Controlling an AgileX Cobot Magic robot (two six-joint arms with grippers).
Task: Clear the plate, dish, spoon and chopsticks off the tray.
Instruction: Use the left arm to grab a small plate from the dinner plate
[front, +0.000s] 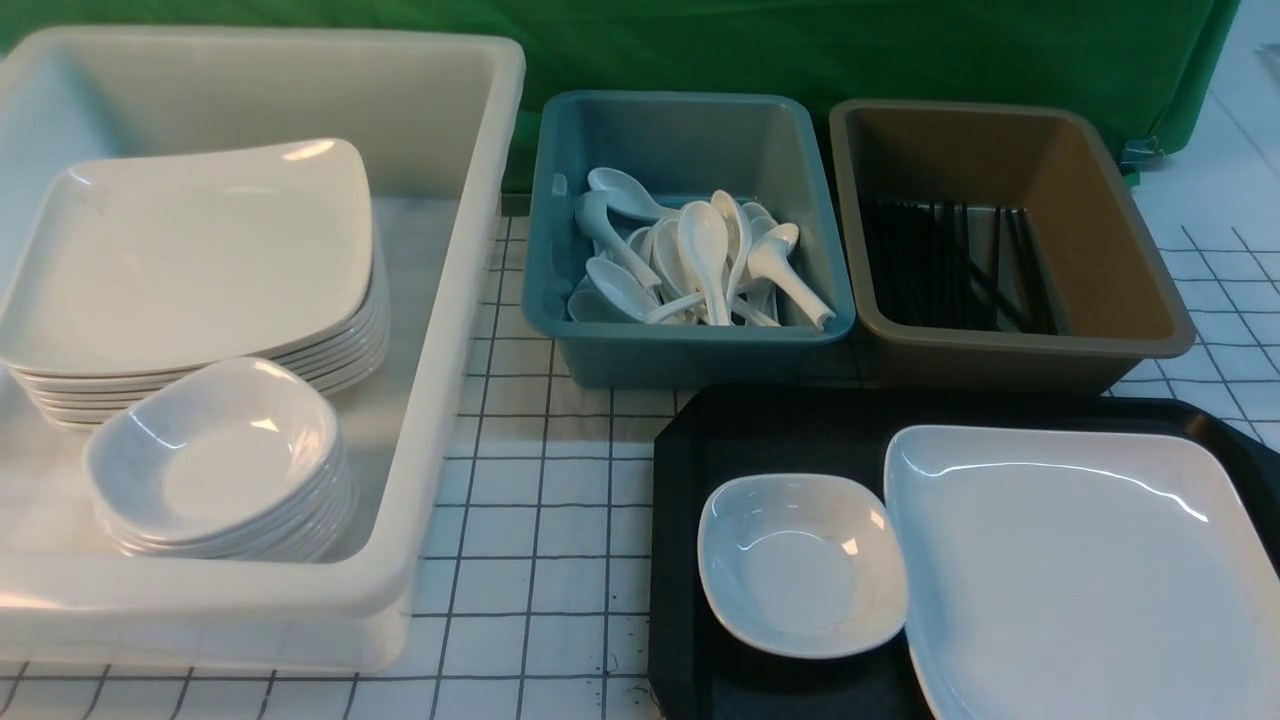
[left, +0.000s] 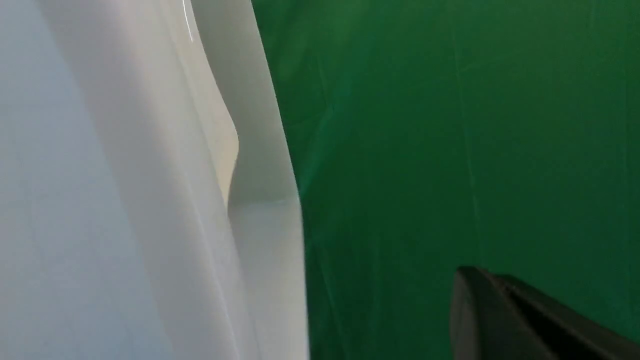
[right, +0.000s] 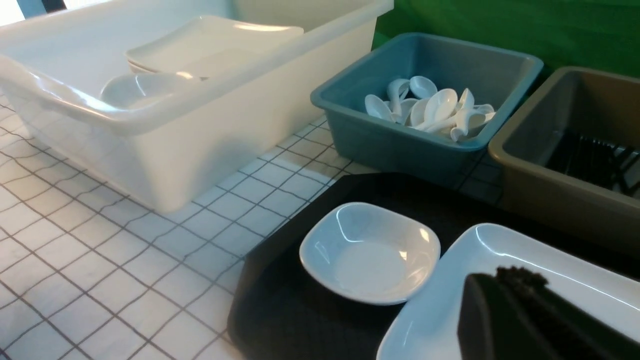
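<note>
Left gripper (left: 480, 287), pressed together, hangs beside the white tub (left: 150, 200). Right gripper (right: 495, 287) hovers over the plate (right: 500, 250) on the tray (right: 280, 310); it is nearly shut.

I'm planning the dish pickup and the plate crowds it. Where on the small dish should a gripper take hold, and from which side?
Probably the left rim of the dish, pinched from above on that side. There it faces bare tray and the rim flares upward; the right edge sits against the plate, leaving no gap.
</note>
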